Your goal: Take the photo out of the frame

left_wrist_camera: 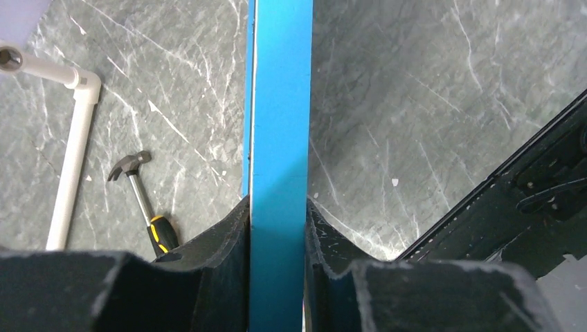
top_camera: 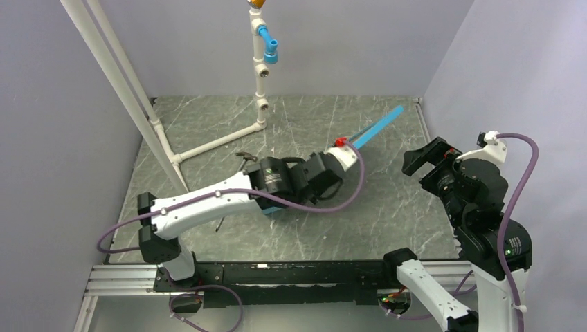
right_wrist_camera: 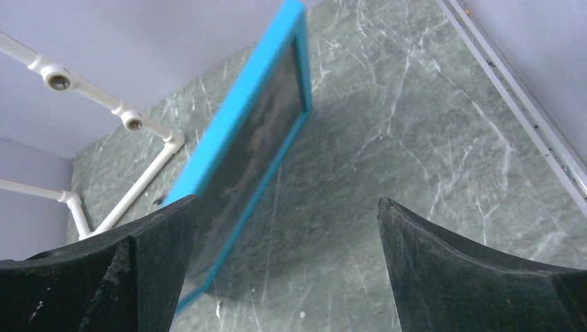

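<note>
The left gripper (left_wrist_camera: pixel 277 207) is clamped narrow on the frame (left_wrist_camera: pixel 280 104), one black finger pressed to each face. The frame's turquoise edge runs straight out from between the fingers, over the marble table (left_wrist_camera: pixel 429 104). Left of the fingers and a little beyond them lies a hammer (left_wrist_camera: pixel 140 197) with a yellow-and-black grip. Further left is a white pipe stand (left_wrist_camera: pixel 75 159).

The right gripper (right_wrist_camera: pixel 285 202) stands wide with nothing between its fingers. Ahead and to its left, apart from it, the frame stands tilted on its long edge. The photo (right_wrist_camera: pixel 259 131), grey with dark shapes, sits in the frame's opening. Whether the frame's lower edge touches the table cannot be told.
</note>
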